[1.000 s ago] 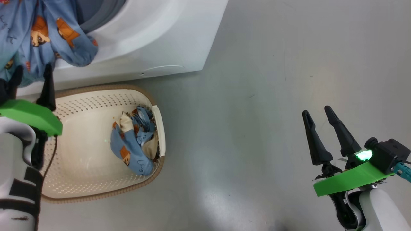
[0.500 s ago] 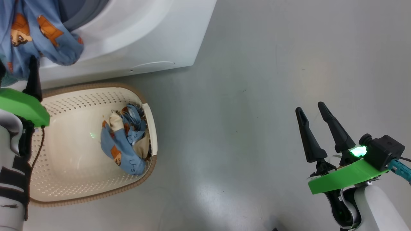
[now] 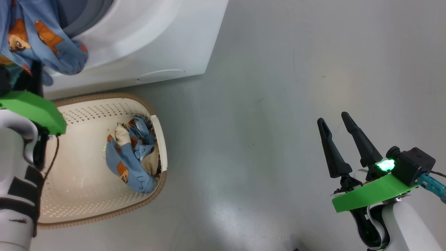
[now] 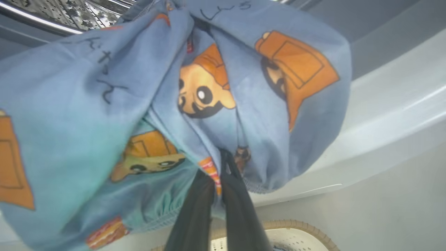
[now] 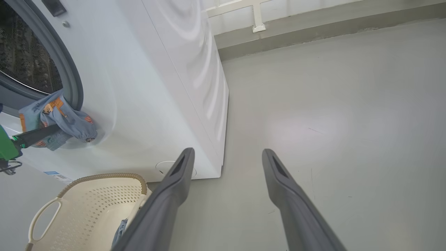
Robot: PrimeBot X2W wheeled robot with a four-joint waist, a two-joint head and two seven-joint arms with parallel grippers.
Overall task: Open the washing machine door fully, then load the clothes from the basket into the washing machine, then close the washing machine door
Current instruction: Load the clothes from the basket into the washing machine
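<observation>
Left gripper (image 4: 218, 170), clenching a bunched blue bear-print garment (image 4: 209, 87), is at the washing machine (image 3: 156, 38); right gripper (image 3: 332, 117) gapes.

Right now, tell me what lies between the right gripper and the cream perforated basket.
Bare grey floor separates the right gripper from the cream perforated basket; the head view shows it.

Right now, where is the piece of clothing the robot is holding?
The bear-print garment hangs at the head view's upper left, pinched in the left gripper at the mouth of the washing machine, above the basket.
</observation>
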